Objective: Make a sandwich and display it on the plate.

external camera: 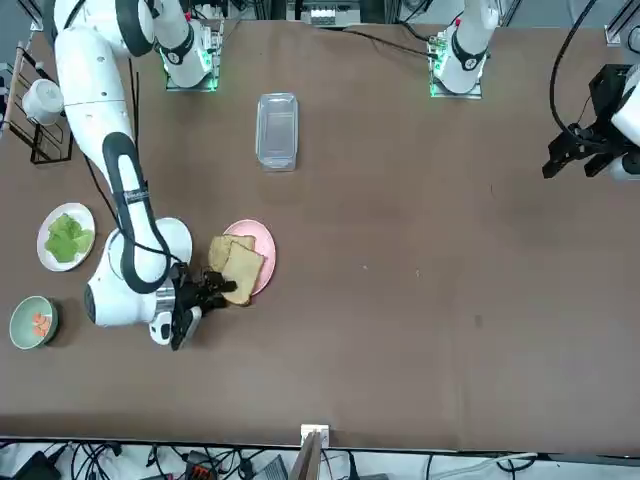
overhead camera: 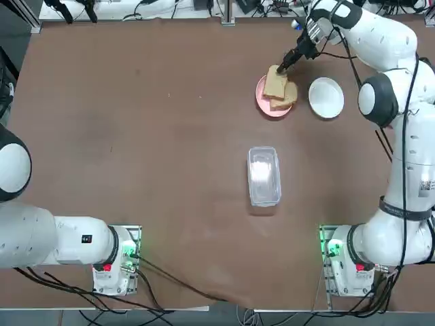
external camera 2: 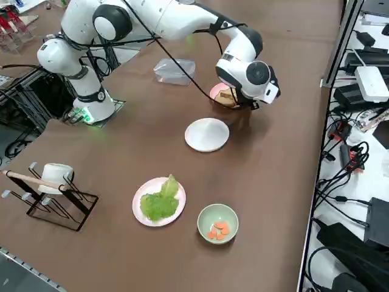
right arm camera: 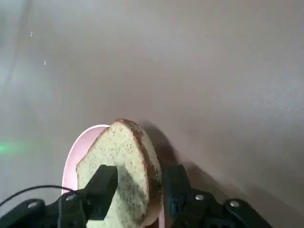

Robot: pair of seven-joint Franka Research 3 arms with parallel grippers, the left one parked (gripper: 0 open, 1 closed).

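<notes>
No stacked sandwich is in view. Two tan bread slices overlap on a pink plate [overhead camera: 261, 97] at the far right of the table. The upper bread slice [overhead camera: 275, 83] leans on the lower slice [overhead camera: 288, 96]. My right gripper [overhead camera: 284, 66] reaches down to the upper slice's far edge. In the wrist view this bread slice [right arm camera: 121, 161] stands between my fingers, which are still open around it. The plain white plate [overhead camera: 326, 97] sits bare just right of the pink one. The lettuce [external camera 2: 159, 201] lies on another white plate.
A clear lidded container [overhead camera: 264, 175] lies mid-table. Near the lettuce plate stand a green bowl [external camera 2: 217, 223] with orange pieces and a wire rack [external camera 2: 51, 194] holding a white cup. The table's far edge runs close behind the pink plate.
</notes>
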